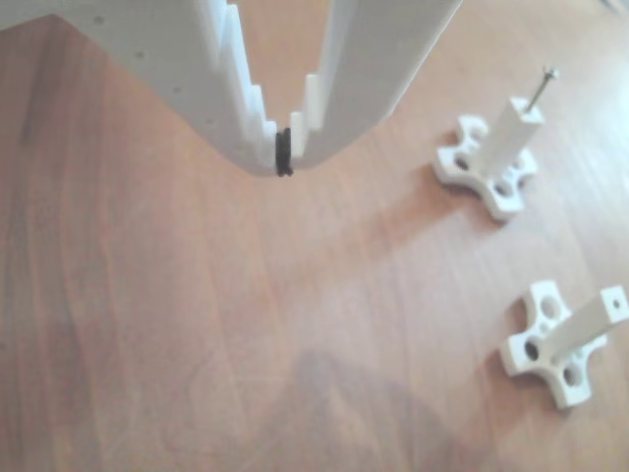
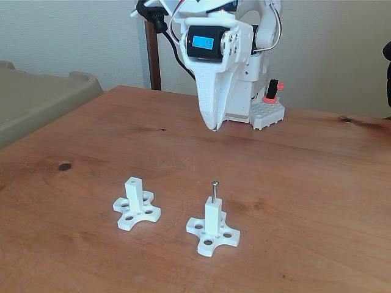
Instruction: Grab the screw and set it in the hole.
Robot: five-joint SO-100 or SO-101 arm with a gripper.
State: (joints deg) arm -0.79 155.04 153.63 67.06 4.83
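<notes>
My gripper (image 2: 212, 126) hangs above table (image 2: 317, 183), tips pointing down, jaws together, holding nothing. Arm raised near its base at back. Screw (image 2: 214, 190) stands upright in hole of right post (image 2: 212, 217) in fixed view, well apart from me. Left post (image 2: 134, 190) bare.

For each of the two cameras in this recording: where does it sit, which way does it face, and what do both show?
Other view: rides on the gripper, looking down past its closed, empty jaws at the wooden table.
Fixed view: stands across the table from the robot, facing the arm's base and the gripper hanging above the tabletop.
Shared: the two white fixtures, the screw upright in one post, the other post's hole empty.
</notes>
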